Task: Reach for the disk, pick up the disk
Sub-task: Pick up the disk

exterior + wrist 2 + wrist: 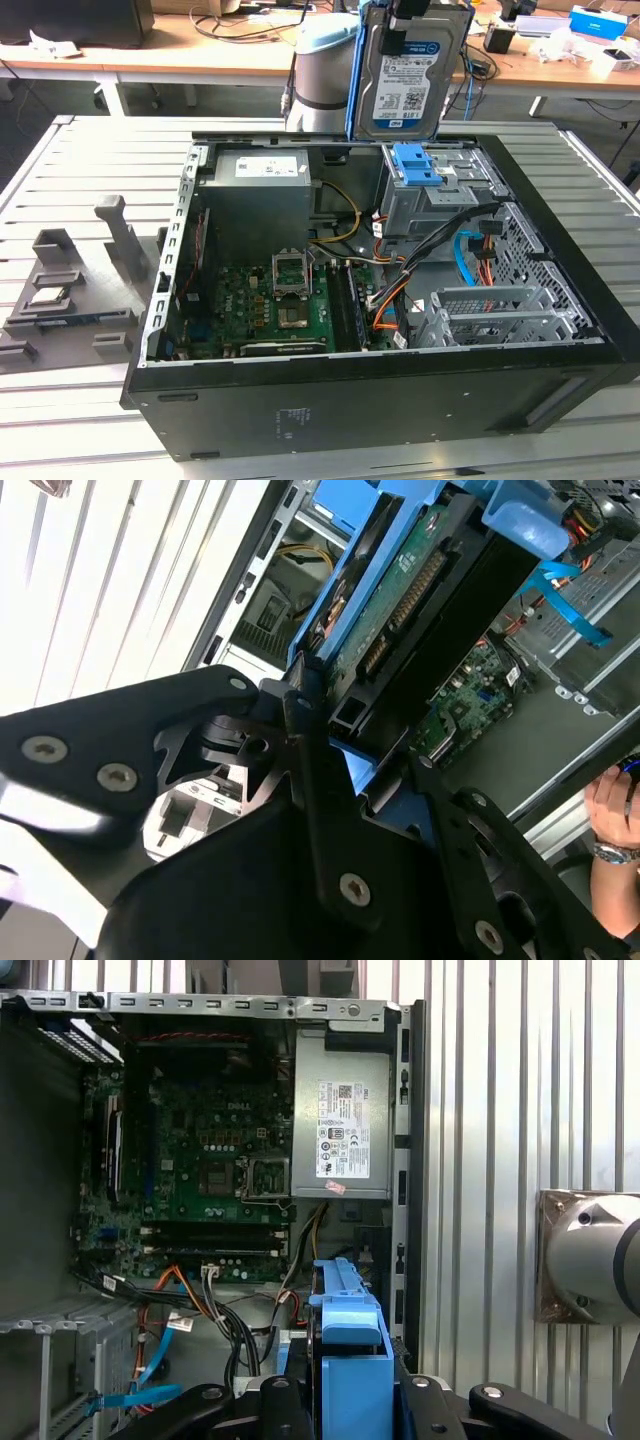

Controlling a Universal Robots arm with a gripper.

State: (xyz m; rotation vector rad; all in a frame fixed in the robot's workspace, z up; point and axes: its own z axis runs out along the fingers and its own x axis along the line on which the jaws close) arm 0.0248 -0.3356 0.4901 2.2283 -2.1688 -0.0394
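The disk (410, 75), a silver hard drive with a blue-and-white label and a blue side rail, hangs upright above the back of the open computer case (380, 400). My gripper (415, 15) is shut on its top edge. The second wrist view shows the disk's (400, 600) green circuit-board side running away from between the black fingers (300, 720) of the gripper (355, 740). In the first wrist view the disk's blue rail (350, 1345) stands edge-on in the gripper (345, 1400), over the case interior.
Below the disk sit the drive cage with a blue latch (415, 165), the power supply (260, 195) and the motherboard (270, 300). A grey fixture (70, 290) holding a small chip lies on the slatted table. A person's hand (612, 805) is beside the case.
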